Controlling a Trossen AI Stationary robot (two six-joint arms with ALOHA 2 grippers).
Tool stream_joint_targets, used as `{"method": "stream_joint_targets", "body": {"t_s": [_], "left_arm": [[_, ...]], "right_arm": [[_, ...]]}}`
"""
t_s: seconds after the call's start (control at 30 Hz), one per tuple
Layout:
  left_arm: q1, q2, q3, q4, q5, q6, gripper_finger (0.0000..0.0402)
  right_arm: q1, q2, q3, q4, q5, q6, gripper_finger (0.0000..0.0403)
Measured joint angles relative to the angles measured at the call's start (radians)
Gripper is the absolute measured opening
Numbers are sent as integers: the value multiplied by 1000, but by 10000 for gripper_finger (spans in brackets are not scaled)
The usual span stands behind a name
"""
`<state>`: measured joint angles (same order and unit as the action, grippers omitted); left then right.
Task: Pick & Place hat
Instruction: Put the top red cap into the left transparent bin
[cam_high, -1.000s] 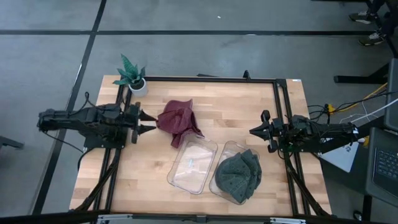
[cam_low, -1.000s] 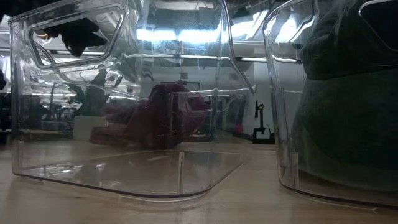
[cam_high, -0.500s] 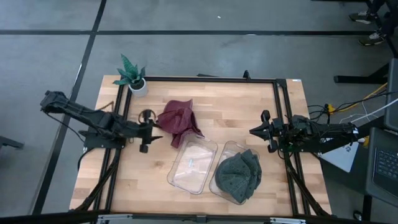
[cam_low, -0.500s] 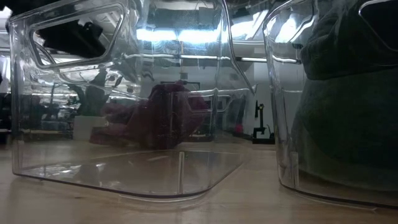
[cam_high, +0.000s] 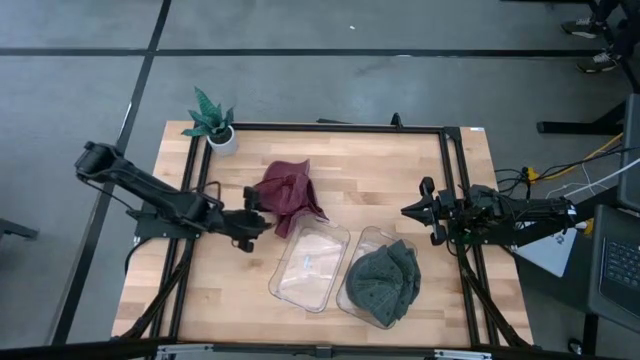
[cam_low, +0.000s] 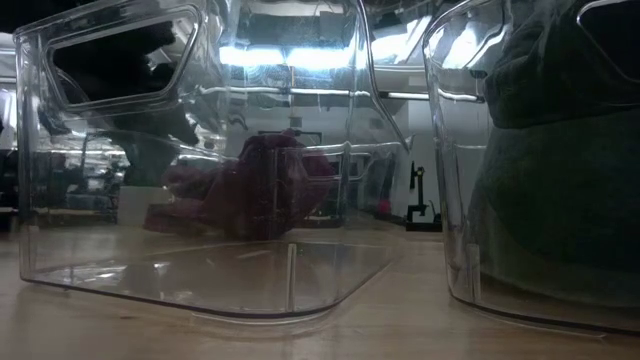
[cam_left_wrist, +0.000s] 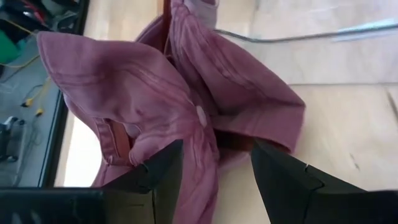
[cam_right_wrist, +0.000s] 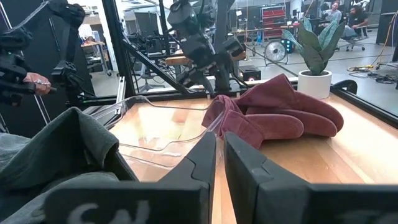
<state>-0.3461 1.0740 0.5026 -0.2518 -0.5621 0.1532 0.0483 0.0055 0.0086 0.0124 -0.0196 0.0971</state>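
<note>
two clear bins (cam_high: 309, 265) share the wooden table (cam_high: 380, 170); left end effector (cam_high: 262, 222) wide, right end effector (cam_high: 408, 211) narrow.

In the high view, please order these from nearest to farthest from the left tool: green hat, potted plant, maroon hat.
From the left tool:
1. Maroon hat, right beside it.
2. Potted plant, at the table's far left corner.
3. Green hat, in the right-hand clear bin.

We see two slim black jointed arms, the left arm (cam_high: 150, 190) and the right arm (cam_high: 510, 212), with loose black cables trailing. Each ends in blocky matte dark fingers (cam_left_wrist: 283, 180) with angular, chamfered edges.
</note>
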Motion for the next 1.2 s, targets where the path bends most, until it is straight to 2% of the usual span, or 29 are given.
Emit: {"method": "stream_joint_targets", "body": {"t_s": [0.23, 0.53, 0.87, 1.2], "left_arm": [[41, 112, 0, 60, -61, 2, 184], [61, 200, 0, 160, -64, 1, 184], [151, 333, 87, 154, -96, 0, 184], [186, 361, 96, 166, -130, 0, 183]], "right_arm": [[0, 0, 0, 0, 0, 0, 34], [0, 0, 0, 0, 0, 0, 34], [0, 0, 0, 0, 0, 0, 34], [0, 0, 0, 0, 0, 0, 34]]}}
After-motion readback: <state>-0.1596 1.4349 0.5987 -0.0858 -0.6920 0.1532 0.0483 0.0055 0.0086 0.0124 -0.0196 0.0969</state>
